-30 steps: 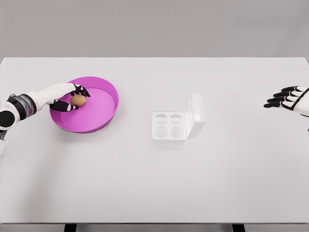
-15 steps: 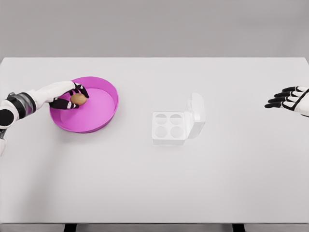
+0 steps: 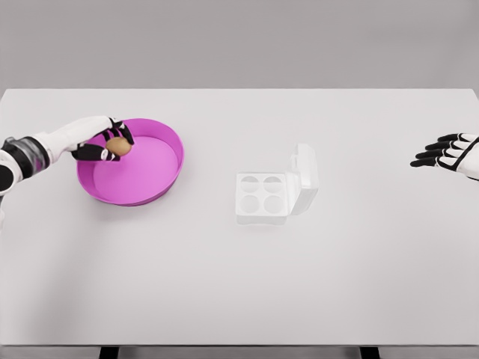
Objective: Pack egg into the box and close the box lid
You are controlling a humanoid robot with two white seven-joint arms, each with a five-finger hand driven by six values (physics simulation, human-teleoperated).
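You are looking down from the robot's head at a white table under a plain grey wall. At the left, the left hand reaches in over the far-left rim of a round magenta bowl, its dark fingers curled around a small brown egg. The egg sits between the fingertips, over the bowl's upper-left part; you cannot tell from this angle whether it touches the bowl floor. Its long axis runs roughly left to right across the picture, tilted slightly up toward the right, and most of its outline is in view. Right of the bowl, well apart from it near the table's middle, stands a white egg box with four round cups in a two-by-two grid. Its lid is open, hinged along the right side and standing nearly upright, leaning a little away to the right. At the far right edge, the right hand hovers over the table with fingers spread and relaxed, pointing left and holding nothing.
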